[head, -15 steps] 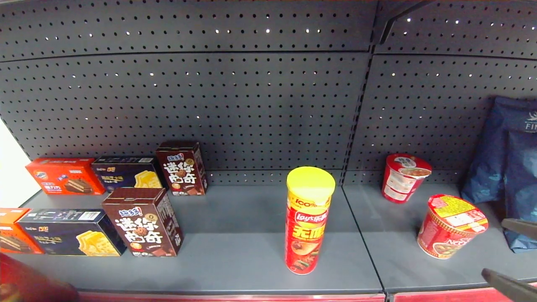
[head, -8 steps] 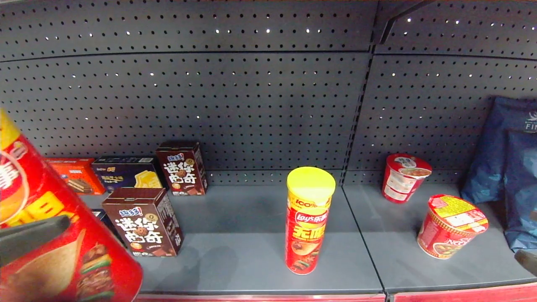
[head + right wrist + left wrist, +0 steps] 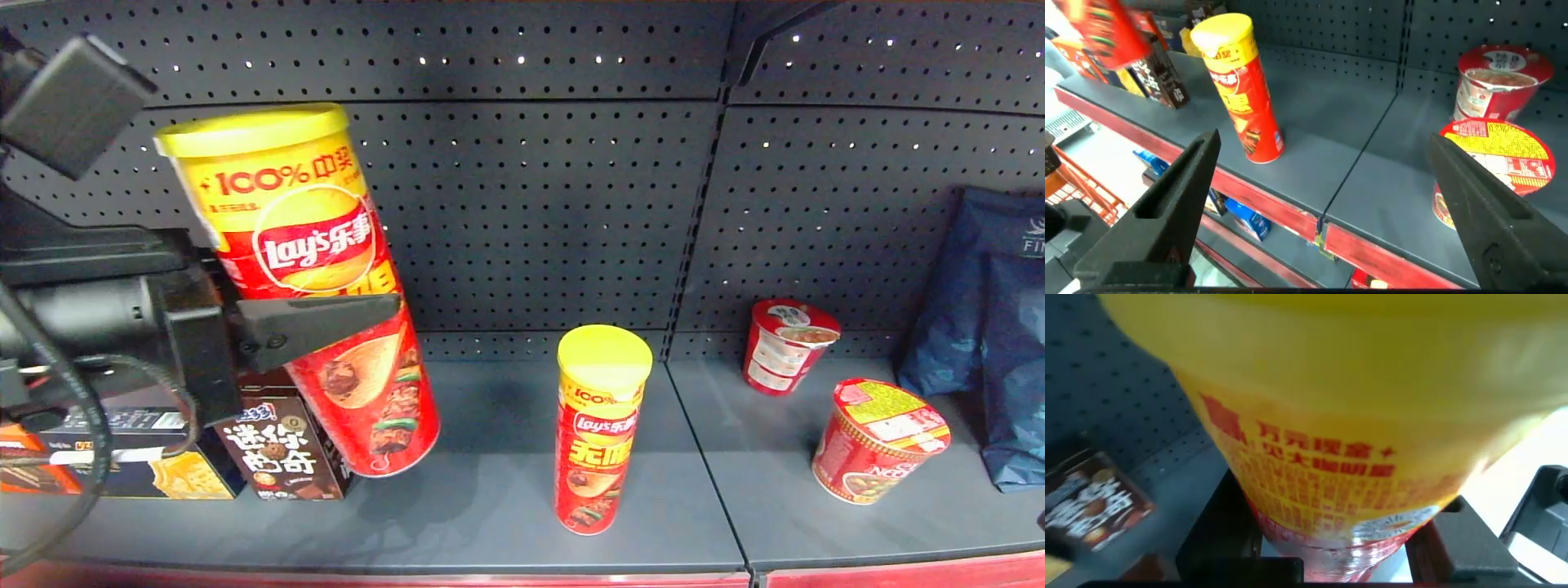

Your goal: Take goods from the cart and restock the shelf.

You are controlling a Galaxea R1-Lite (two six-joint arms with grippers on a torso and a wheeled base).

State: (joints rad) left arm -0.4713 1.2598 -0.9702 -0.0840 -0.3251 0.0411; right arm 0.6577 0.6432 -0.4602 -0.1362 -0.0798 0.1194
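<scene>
Left end effector (image 3: 359, 314), can (image 3: 286, 204) above shelf (image 3: 490, 490)

Held can (image 3: 298, 269) L of standing can (image 3: 602, 425)

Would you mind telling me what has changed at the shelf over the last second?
The left gripper, shut on a chip can, came in from the lower left and swung level to the right, in front of the cookie boxes. The right gripper, open, drew back toward the lower right. The standing chip can and both noodle cups stayed put.
</scene>
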